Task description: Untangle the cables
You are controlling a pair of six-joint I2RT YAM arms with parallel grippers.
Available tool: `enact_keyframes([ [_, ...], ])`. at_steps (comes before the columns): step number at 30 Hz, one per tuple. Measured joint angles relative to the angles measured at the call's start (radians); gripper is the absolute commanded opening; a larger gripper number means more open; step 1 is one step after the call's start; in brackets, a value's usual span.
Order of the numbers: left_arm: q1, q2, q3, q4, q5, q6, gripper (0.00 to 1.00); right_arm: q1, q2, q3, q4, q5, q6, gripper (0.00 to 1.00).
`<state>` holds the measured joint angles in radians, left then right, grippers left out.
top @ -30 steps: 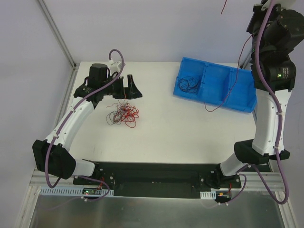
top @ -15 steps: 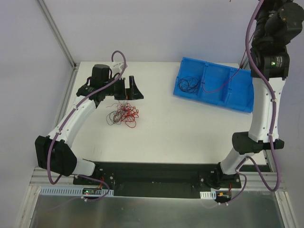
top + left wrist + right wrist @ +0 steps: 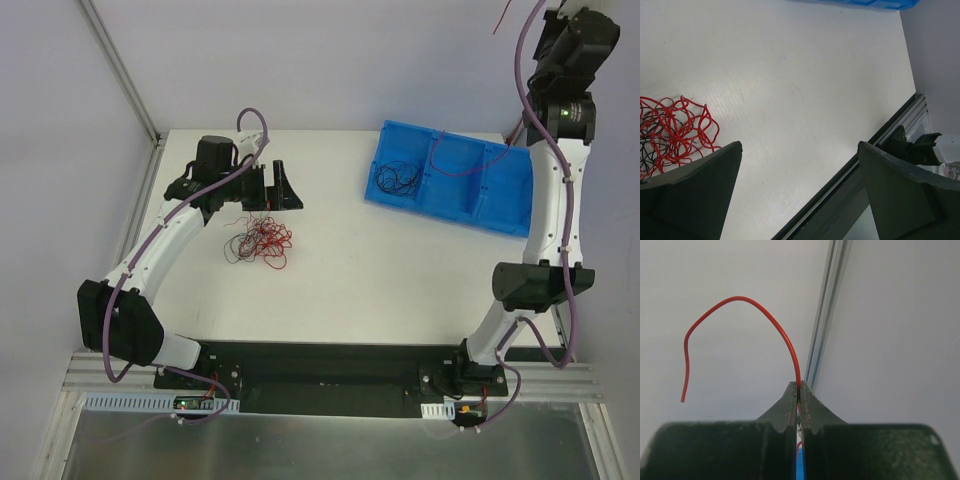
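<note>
A tangle of thin red and black cables (image 3: 258, 242) lies on the white table left of centre; it also shows at the left edge of the left wrist view (image 3: 671, 131). My left gripper (image 3: 280, 187) is open and empty, well above the table just behind the tangle, its jaws wide apart (image 3: 799, 146). My right gripper (image 3: 549, 8) is raised high at the top right. It is shut on a single red cable (image 3: 740, 299), whose free end (image 3: 503, 20) curls above the jaws. The rest of the cable hangs down to the blue bin.
A blue bin (image 3: 505, 205) with compartments sits at the back right; a small bunch of black cables (image 3: 397, 178) lies in its left compartment. A black rail (image 3: 330, 365) runs along the table's near edge. A metal frame post (image 3: 120, 70) stands at the back left.
My right arm has moved sideways and slightly down, carrying the red cable; its hanging end has moved from the table in front of the bin into the bin. The left arm has hardly moved.
</note>
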<state>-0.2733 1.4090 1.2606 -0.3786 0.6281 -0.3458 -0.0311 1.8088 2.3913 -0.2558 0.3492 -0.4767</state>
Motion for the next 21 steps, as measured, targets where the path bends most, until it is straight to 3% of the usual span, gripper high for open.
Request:
enact_keyframes([
  [12, -0.001, 0.0, 0.0, 0.009, 0.019, -0.006, 0.99, -0.001, -0.086, -0.546, 0.067, -0.07, 0.14, 0.0],
  [21, -0.007, 0.0, -0.009, 0.023, 0.024, -0.006, 0.99, -0.001, -0.055, -0.583, 0.124, -0.13, 0.18, 0.0],
])
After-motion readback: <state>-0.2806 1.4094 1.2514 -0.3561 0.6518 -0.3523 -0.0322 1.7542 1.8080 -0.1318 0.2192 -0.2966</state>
